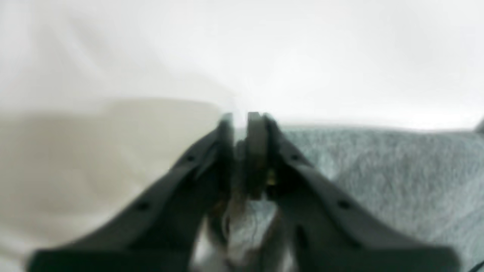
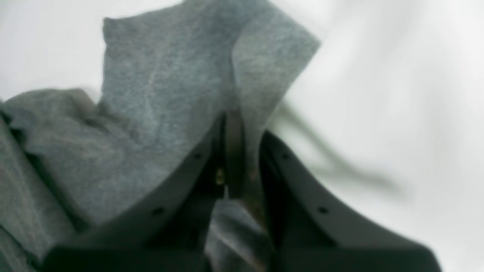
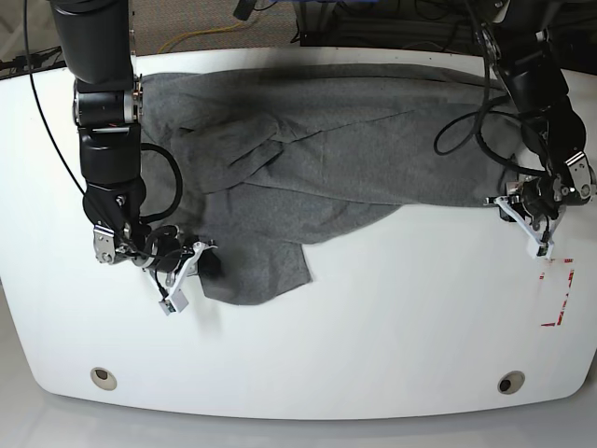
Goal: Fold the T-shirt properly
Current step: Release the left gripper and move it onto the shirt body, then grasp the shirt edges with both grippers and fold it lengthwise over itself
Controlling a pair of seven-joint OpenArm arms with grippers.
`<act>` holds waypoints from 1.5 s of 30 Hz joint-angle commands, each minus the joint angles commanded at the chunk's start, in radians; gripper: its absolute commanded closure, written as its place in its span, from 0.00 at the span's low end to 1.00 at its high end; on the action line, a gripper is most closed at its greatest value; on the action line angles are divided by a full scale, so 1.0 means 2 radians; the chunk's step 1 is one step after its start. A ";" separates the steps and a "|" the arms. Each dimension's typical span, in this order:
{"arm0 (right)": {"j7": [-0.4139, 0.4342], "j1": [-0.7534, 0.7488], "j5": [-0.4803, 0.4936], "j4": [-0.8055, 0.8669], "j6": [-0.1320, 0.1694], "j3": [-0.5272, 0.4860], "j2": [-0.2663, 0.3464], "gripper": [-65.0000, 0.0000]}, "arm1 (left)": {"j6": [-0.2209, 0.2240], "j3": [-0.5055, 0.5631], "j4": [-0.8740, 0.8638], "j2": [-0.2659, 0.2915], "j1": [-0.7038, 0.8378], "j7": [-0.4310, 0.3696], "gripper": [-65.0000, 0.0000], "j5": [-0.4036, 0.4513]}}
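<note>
In the base view, you have the grey T-shirt (image 3: 345, 154) spread in loose folds across the upper half of the frame, with one flap hanging down toward the lower left on the white table (image 3: 401, 317). Your right gripper (image 3: 193, 273), left of centre, has its fingers closed on the shirt's edge near that flap. Your left gripper (image 3: 522, 224), at the right of the frame, is pinched on the cloth's lower right edge. Two round holes sit near the table's bottom corners.
</note>
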 joint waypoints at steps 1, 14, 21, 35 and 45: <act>0.000 0.000 0.000 0.000 0.000 0.000 0.000 1.00 | 0.000 -0.001 0.012 -0.004 0.002 0.003 0.56 -0.001; 0.000 -0.011 0.004 0.001 0.000 0.000 0.001 1.00 | 0.000 -0.001 0.005 -0.010 0.033 0.003 0.32 -0.002; 0.000 -0.011 0.004 0.000 0.000 0.000 0.001 1.00 | 0.000 0.000 -0.038 -0.008 0.029 0.002 0.33 -0.003; 0.001 -0.005 0.005 0.002 0.000 0.000 0.001 1.00 | -0.037 0.000 -0.028 -0.001 0.029 0.001 1.00 -0.002; -0.010 0.027 0.005 0.002 0.000 0.001 0.015 1.00 | -0.038 -0.001 0.105 0.001 0.033 0.002 1.00 -0.002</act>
